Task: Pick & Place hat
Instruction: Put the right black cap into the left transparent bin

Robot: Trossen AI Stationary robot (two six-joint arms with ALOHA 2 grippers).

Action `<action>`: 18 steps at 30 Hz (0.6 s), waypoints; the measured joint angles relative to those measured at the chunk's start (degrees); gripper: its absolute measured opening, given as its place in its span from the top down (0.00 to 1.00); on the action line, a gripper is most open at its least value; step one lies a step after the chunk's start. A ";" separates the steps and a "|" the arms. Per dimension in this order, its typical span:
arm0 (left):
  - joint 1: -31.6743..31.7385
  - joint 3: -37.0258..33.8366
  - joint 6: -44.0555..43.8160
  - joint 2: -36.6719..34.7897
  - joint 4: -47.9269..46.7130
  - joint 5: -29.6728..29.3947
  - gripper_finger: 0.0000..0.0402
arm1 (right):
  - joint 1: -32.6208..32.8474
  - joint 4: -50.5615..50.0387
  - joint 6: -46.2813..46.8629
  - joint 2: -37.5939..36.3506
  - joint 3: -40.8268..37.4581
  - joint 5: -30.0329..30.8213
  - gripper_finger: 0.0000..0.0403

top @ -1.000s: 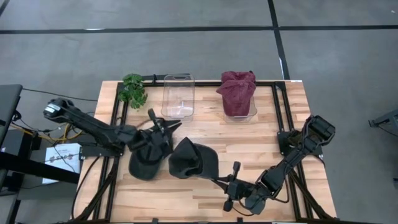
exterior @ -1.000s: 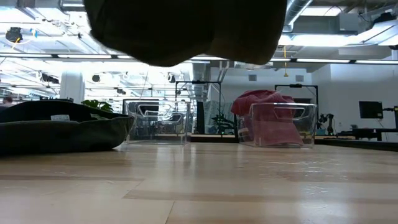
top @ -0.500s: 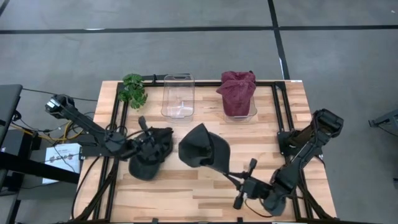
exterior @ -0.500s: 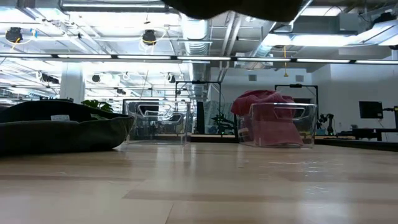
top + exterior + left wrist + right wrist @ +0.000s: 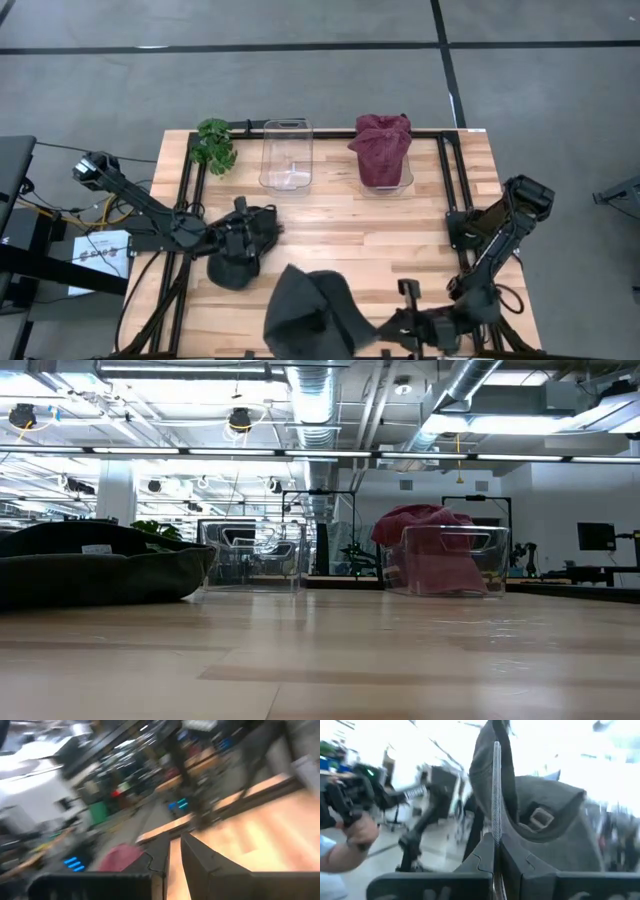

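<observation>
Now: carry step, dark hat (image 5: 310,318) aloft | right claw (image 5: 495,851) clamped on its edge, hat just ahead of it, well short of the empty clear bin (image 5: 286,155) | left claw (image 5: 240,232) above second dark hat (image 5: 238,262), fingers nearly together | next, likely: swing toward bin, lower, release.

A: What colour is the cap (image 5: 310,318) hanging at the near edge of the table (image 5: 330,225)?
B: Dark charcoal grey, with a metal-coloured buckle at the back strap. The table is pale, striped wood with a black frame.
A: And the other cap (image 5: 243,253)?
B: Dark too, nearly black with an olive tint in the low view.
A: The far bins?
B: Both clear. The right bin (image 5: 385,178) holds a maroon hat (image 5: 381,143); the other bin (image 5: 286,156) shows only wood through it.
A: The plant (image 5: 213,144)?
B: Green.
</observation>
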 joint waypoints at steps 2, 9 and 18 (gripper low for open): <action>0.95 0.00 -3.28 0.00 0.07 7.79 0.89 | -0.04 3.71 -5.51 0.00 -0.21 -3.88 1.00; 6.82 0.02 -8.36 0.00 3.84 33.54 0.89 | -2.05 15.67 -9.78 0.02 -8.11 -15.02 1.00; 8.43 0.07 3.40 -4.96 4.32 30.03 0.84 | -5.43 27.44 -6.28 0.04 -21.54 -19.31 1.00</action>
